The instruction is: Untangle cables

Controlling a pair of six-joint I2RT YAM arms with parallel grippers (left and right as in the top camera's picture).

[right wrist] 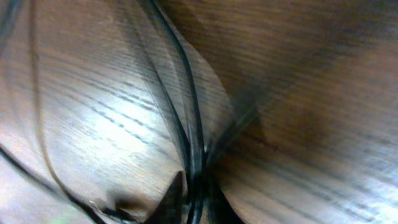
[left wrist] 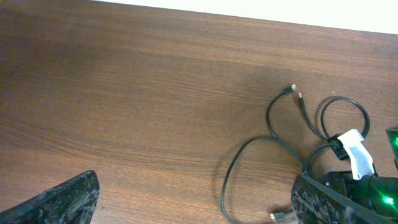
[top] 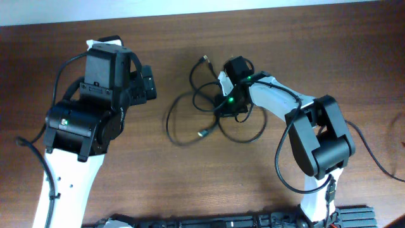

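Thin black cables (top: 209,114) lie in tangled loops on the wooden table at centre, with small plug ends at the top (top: 204,59) and lower middle (top: 202,133). My right gripper (top: 229,104) is down in the tangle. In the right wrist view its fingers (right wrist: 196,202) are shut on a few cable strands (right wrist: 186,118) that run up from the jaws. My left gripper (top: 149,82) is open and empty, left of the cables. In the left wrist view (left wrist: 193,199) the cable loops (left wrist: 249,162) lie ahead on the right.
The table's far edge meets a white wall at the top (top: 253,5). The right arm's white links (top: 278,101) lie over the right side of the tangle. A thick fixed wire (top: 373,152) trails at the right.
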